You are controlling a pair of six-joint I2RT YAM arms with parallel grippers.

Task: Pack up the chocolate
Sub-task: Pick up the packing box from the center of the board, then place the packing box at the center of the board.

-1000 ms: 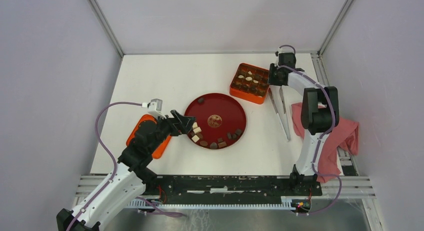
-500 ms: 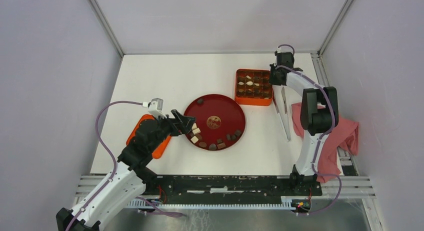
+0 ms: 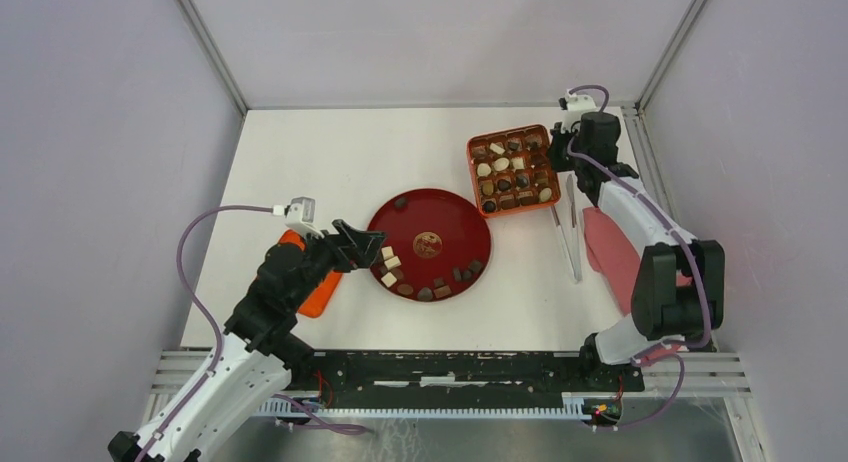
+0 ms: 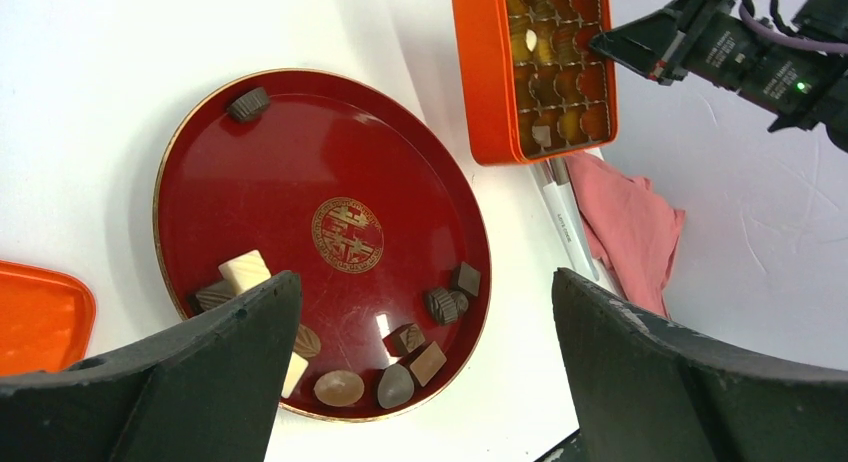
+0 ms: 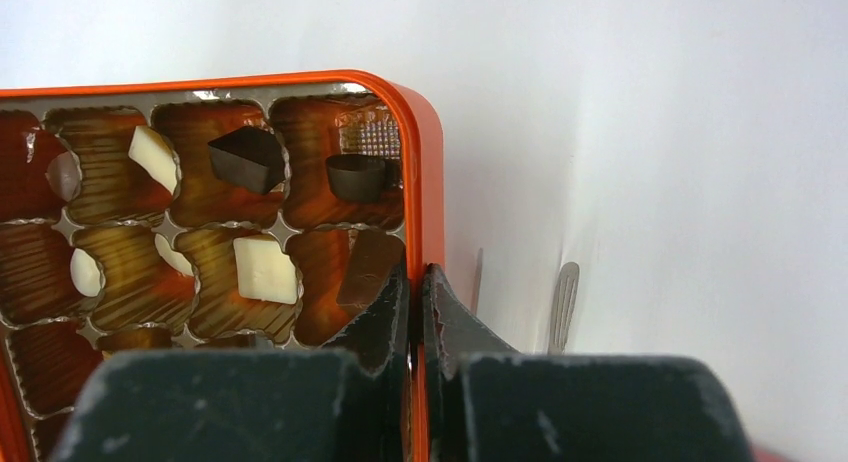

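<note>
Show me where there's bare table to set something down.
Widest bare patch: the table's far-left corner, bordered by back wall, red plate and orange box. A narrower strip between plate and tongs. Crowded right: tongs, pink cloth.

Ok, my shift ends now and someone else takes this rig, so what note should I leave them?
Left gripper: open, hovering over the red plate's near-left side, holding nothing.
Right gripper: fingers shut on the orange box's side wall.
Done: box partly filled with chocolate; some compartments look empty.
Left: about ten pieces lie loose on the plate; move them into the box.
</note>
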